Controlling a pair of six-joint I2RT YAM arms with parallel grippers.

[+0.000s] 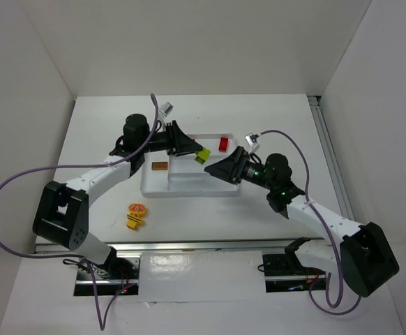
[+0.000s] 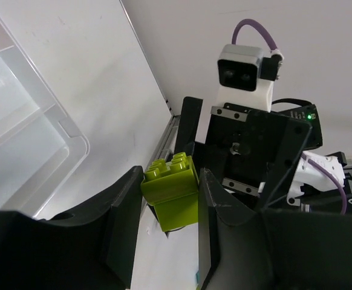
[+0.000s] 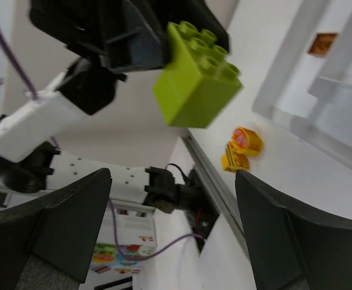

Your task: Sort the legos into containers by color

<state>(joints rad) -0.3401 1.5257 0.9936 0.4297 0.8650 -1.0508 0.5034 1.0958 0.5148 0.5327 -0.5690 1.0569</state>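
Observation:
My left gripper (image 1: 194, 151) is shut on a lime green lego (image 1: 203, 155) and holds it in the air above the white tray (image 1: 189, 190). The left wrist view shows that brick (image 2: 171, 192) pinched between both fingers, studs pointing away. My right gripper (image 1: 214, 169) faces it from the right, open and empty. In the right wrist view the green brick (image 3: 197, 75) hangs ahead of and above my wide-apart jaws. A red lego (image 1: 223, 144) lies in the tray's far section. A brownish-orange one (image 1: 160, 166) lies at the tray's left end. Two yellow-orange legos (image 1: 136, 215) sit on the table.
The tray's low dividing walls (image 3: 339, 81) show at the right of the right wrist view. White walls enclose the table on three sides. The arm bases and purple cables (image 1: 21, 178) lie along the near edge.

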